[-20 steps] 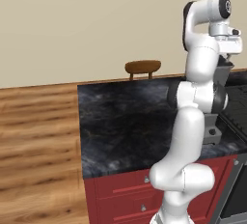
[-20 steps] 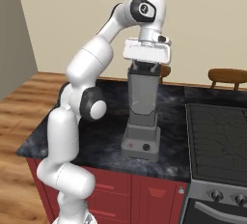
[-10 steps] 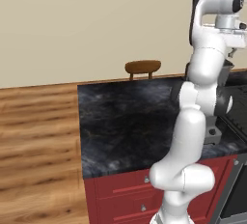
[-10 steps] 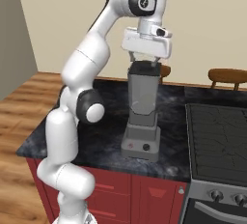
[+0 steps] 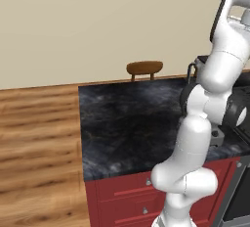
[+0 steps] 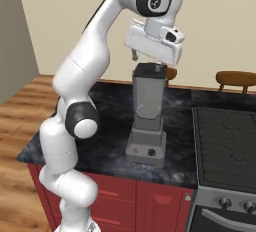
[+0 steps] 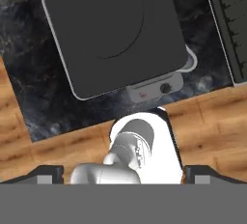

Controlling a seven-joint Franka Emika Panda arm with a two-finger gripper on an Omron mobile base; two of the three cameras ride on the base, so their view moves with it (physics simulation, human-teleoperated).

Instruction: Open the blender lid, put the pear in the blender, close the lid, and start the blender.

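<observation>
- I have the blender [image 6: 148,118] standing on the dark marbled worktop [image 6: 110,141], its base close to the near edge, buttons facing me in the right base view.
- To its right the stove [image 6: 225,146] starts just past a narrow strip of worktop, so there is little room on that side.
- To its left the worktop runs bare out to its left edge, beyond which the wooden floor [image 5: 34,147] begins; that is the open side for swinging the arm.
- Behind the worktop I see a wooden chair [image 5: 144,68] back against the beige wall [image 5: 97,20], well apart from the blender.
- The blender lid [image 7: 113,32] sits flat on the jar's rim, square with rounded corners, with the base's front buttons peeking out beneath it in the hand view.
- The jaws [image 6: 146,59] hang just above the lid, pointing straight down at it, with a small gap showing in the right base view.
- The jaws are spread wide and hold nothing; in the hand view the two fingertips [image 7: 46,172] stand at the far left and right of the bottom edge.
- From that camera the lid lies ahead of the jaws, offset toward the top of the picture rather than centred between the tips.
</observation>
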